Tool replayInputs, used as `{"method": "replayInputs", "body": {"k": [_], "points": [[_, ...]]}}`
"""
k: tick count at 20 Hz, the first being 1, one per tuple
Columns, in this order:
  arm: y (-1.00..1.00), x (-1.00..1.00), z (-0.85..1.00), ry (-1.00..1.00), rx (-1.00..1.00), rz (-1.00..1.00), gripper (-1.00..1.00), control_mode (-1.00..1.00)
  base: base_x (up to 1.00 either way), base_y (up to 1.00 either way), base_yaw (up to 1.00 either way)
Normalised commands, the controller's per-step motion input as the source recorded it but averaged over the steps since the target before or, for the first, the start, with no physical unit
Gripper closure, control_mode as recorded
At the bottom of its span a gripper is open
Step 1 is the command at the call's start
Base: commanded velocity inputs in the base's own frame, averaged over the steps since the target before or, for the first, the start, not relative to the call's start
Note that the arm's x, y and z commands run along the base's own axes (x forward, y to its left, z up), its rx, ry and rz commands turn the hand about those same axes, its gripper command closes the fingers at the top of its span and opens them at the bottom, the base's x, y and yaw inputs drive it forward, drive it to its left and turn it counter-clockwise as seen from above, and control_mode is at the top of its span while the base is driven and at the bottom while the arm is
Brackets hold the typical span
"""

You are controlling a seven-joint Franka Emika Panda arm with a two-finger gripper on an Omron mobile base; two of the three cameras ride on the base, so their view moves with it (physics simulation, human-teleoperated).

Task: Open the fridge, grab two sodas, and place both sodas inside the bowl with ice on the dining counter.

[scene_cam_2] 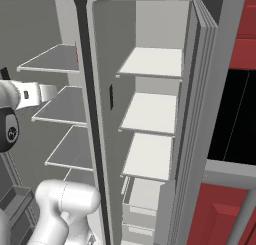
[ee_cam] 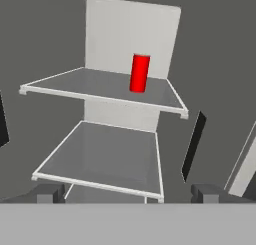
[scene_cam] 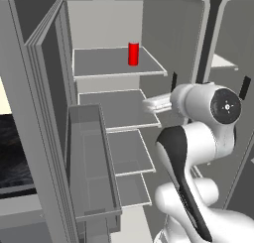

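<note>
The fridge (scene_cam: 54, 113) stood open, its left door swung wide with a grey bin (scene_cam: 92, 162) hanging on its inner side. Inside the left compartment, pale shelves were stacked one above another. A red can (scene_cam: 133, 54) stood upright on the top shelf (scene_cam: 109, 63), toward its front right part, with nothing touching it. The arm reached into that compartment at about the level of the second shelf (scene_cam: 116, 108). In the hand view the gripper (ee_cam: 129, 193) faced the shelves with its fingers (ee_cam: 47, 193) spread wide and nothing between them; the can sat above and well beyond them. From the right base view the right compartment showed white shelves (scene_cam_2: 150, 61), and dark red cabinets (scene_cam_2: 242, 39) stood beside the fridge.
</note>
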Motion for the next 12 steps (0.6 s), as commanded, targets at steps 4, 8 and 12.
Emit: {"method": "replayInputs", "body": {"k": [4,8,12], "points": [[0.00,0.09,0.23,-0.26,0.00,0.00,-1.00,-1.00,0.00,0.00,0.00],[0.00,0.12,0.16,-0.21,0.00,0.00,-1.00,-1.00,0.00,0.00,0.00],[-0.03,0.19,0.12,-0.19,0.00,0.00,-1.00,-1.00,0.00,0.00,0.00]]}}
